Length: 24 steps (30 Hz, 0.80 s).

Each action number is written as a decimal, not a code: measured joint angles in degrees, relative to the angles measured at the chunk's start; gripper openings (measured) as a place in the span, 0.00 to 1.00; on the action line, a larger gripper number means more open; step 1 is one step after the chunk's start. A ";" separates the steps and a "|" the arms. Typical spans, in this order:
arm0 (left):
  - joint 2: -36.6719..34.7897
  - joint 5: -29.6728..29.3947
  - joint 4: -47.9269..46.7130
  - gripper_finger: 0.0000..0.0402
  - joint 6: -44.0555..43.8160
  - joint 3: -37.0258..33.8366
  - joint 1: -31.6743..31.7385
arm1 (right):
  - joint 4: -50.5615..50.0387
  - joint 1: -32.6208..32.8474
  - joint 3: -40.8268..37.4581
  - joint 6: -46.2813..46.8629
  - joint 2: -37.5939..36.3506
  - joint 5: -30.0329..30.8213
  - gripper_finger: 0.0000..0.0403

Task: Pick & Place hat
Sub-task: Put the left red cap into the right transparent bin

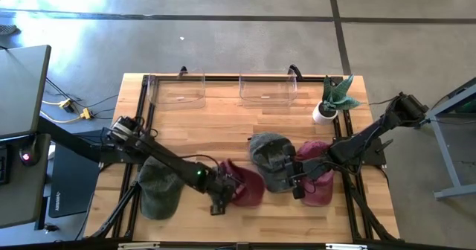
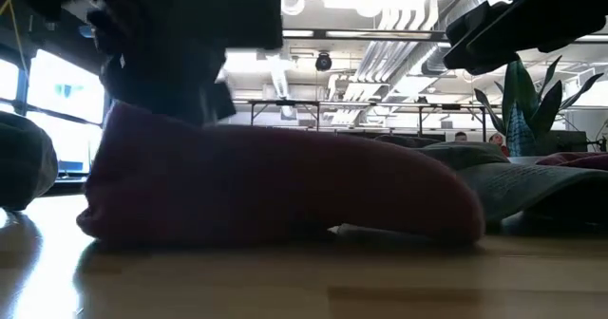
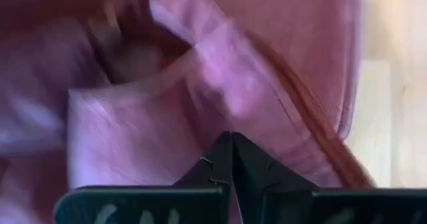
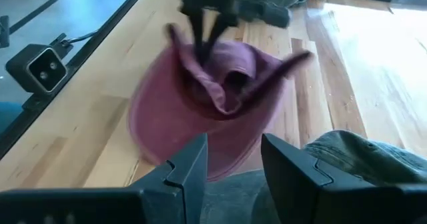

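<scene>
A maroon hat (image 1: 245, 183) lies on the wooden table near its near edge and fills the low view (image 2: 285, 196). My left gripper (image 1: 225, 190) is at the hat's left side, shut on its cloth (image 3: 231, 159); the right wrist view shows it from the front (image 4: 205, 44). My right gripper (image 4: 233, 164) is open and hovers right of that hat (image 1: 296, 184), over the edge of a grey-green hat (image 1: 270, 159), touching nothing. My left gripper pinches a raised fold of the maroon hat's cloth (image 4: 193, 61) between its two shut fingers (image 3: 220, 161). It comes from above, slanting in from the table's left. The fold stands up under the fingers while the rest of the hat (image 2: 285, 215) lies on the table.
A second maroon hat (image 1: 318, 183) lies under the right arm, and a dark green hat (image 1: 160, 192) under the left arm. Two clear bins (image 1: 177, 90) (image 1: 268, 88) stand at the far edge, with a potted plant (image 1: 332, 101) to their right.
</scene>
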 joint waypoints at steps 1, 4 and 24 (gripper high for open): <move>-0.30 -2.45 -0.66 0.00 1.30 1.05 -0.61 | 0.01 -0.01 0.00 0.00 0.00 0.24 0.34; -2.08 -10.55 -3.09 0.00 5.34 5.12 -2.88 | 0.00 0.00 0.00 0.26 0.00 0.30 0.34; 0.20 -24.95 -17.33 0.22 -0.31 8.44 -2.84 | 1.06 0.02 0.07 2.47 0.02 -7.07 0.34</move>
